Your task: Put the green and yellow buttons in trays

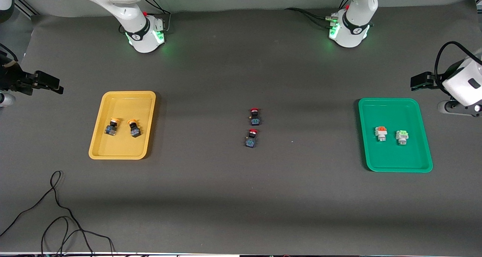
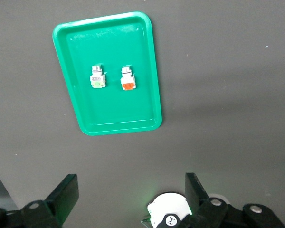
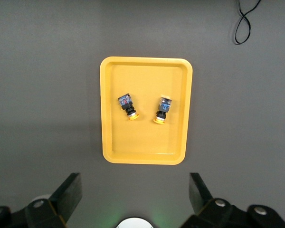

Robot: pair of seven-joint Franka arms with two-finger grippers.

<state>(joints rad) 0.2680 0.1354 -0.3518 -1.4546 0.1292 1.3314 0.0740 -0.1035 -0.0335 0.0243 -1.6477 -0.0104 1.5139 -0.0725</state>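
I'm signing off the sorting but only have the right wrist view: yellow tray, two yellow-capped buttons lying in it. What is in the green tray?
Observer: The green tray holds two white-bodied buttons lying apart: a green-capped button and an orange-capped button.
Operator: Anything left out on the table?
Observer: Yes. Between the two trays a farther red-capped button and a nearer red-capped button lie on the mat, close together, in neither tray.
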